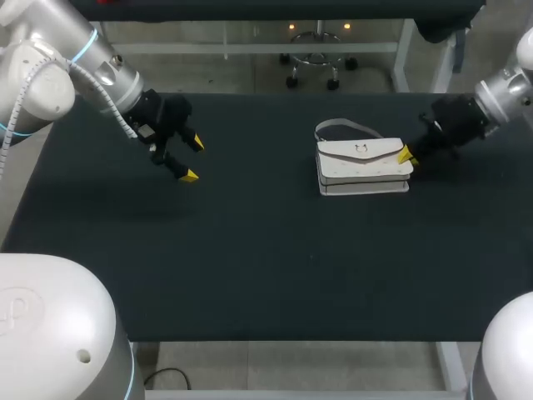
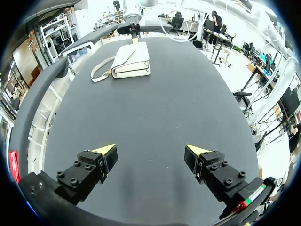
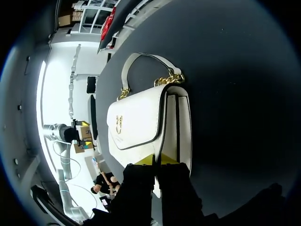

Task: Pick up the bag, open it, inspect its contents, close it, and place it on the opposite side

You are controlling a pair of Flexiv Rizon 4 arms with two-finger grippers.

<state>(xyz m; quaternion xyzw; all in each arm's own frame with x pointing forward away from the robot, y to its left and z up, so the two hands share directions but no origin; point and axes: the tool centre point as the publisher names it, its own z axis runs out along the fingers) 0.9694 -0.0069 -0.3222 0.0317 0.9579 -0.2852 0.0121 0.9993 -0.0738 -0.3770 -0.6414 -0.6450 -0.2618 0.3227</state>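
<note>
The white bag [image 1: 364, 167] lies flat on the desk [image 1: 250, 258], right of the middle. The right hand [image 1: 407, 155] is nearly closed and pinches the bag's body at its right end. The left hand [image 1: 190, 158] hangs wide open and holds nothing, well apart from the bag.

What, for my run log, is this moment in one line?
bag: flap down, lying on table | left pincer: open, apart from bag | right pincer: at bag's end

A white handbag [image 1: 364, 165] with a gold clasp lies flat on the right half of the table, toward the far side, flap shut and facing up, its strap [image 1: 341, 125] curled behind it.
</note>
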